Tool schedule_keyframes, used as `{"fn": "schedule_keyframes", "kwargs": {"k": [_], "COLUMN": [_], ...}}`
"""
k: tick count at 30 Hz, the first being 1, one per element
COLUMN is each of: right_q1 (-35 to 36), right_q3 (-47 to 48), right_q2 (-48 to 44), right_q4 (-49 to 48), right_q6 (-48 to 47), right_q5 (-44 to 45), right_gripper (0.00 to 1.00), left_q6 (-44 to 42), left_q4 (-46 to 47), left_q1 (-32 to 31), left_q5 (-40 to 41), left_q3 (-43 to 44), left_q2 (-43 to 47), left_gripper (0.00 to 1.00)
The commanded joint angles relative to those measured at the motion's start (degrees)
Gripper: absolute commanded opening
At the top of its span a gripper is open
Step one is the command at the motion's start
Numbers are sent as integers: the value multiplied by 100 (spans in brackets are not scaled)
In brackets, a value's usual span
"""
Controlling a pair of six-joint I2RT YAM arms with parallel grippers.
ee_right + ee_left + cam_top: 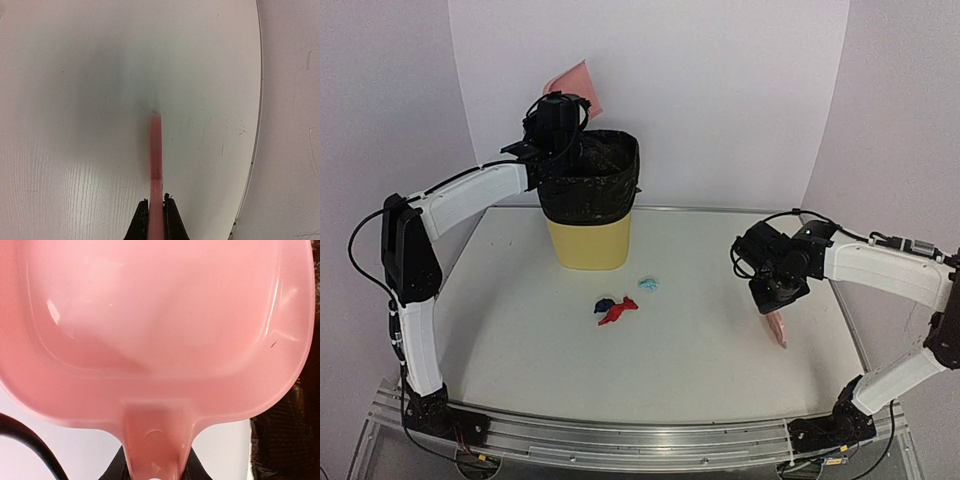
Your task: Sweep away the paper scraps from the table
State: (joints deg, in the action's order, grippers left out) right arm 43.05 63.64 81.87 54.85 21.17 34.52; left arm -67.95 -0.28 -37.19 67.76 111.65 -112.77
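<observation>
**Left side.** Your left claw (558, 112) is pinched on the handle of the pink dustpan (160, 315). It holds the pan raised over the rim of the black-lined yellow bin (588, 240), which stands directly beneath that claw. No scrap shows inside the pan in the left wrist view. Judged step: tipping a load into the bin, at or near its end.

**Right side.** Your right claw (156, 222) is pressed together on the pink brush (156, 150). The brush hangs below the claw, with its tip at or just above the table (520, 340). Contact cannot be confirmed.

**Outstanding.** Three paper scraps lie on the table, well to the left of your right claw and below and forward of your left one. The navy scrap (604, 304) touches the red scrap (619, 314). The light blue scrap (648, 284) sits near them, on the bin side.

**Next move, in my judgement.**
- Bring the dustpan down from the bin.
- Set its lip flat on the table just beyond the cluster, on the side away from your right claw.
- Carry the brush across from the right and push all three scraps in.
- Keep the lip seated, or the light wads may slip under it.
</observation>
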Motion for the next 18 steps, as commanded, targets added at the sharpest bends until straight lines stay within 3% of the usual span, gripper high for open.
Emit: {"fn": "schedule_keyframes", "kwargs": {"k": [1, 6, 12, 15, 18], "right_q1": [-31, -33, -32, -33, -29], "right_q3": [210, 248, 240, 209, 149], "right_q2": [23, 11, -107, -185, -274], "right_q4": [3, 2, 2, 1, 3], "right_q6": [27, -39, -81, -64, -35], "right_q5": [-61, -71, -136, -176, -220], "right_gripper": [0, 0, 0, 0, 0], "left_q6": [-515, -12, 1684, 3018, 4507], "left_q4": [925, 517, -1578, -3165, -4832], "left_q1": [-22, -259, -884, -1254, -1505], "left_q5": [234, 343, 37, -616, -2326], "left_q3": [84, 488, 1603, 2130, 2837], "left_q2": [415, 459, 435, 448, 462], "left_gripper": [2, 2, 2, 3, 4]}}
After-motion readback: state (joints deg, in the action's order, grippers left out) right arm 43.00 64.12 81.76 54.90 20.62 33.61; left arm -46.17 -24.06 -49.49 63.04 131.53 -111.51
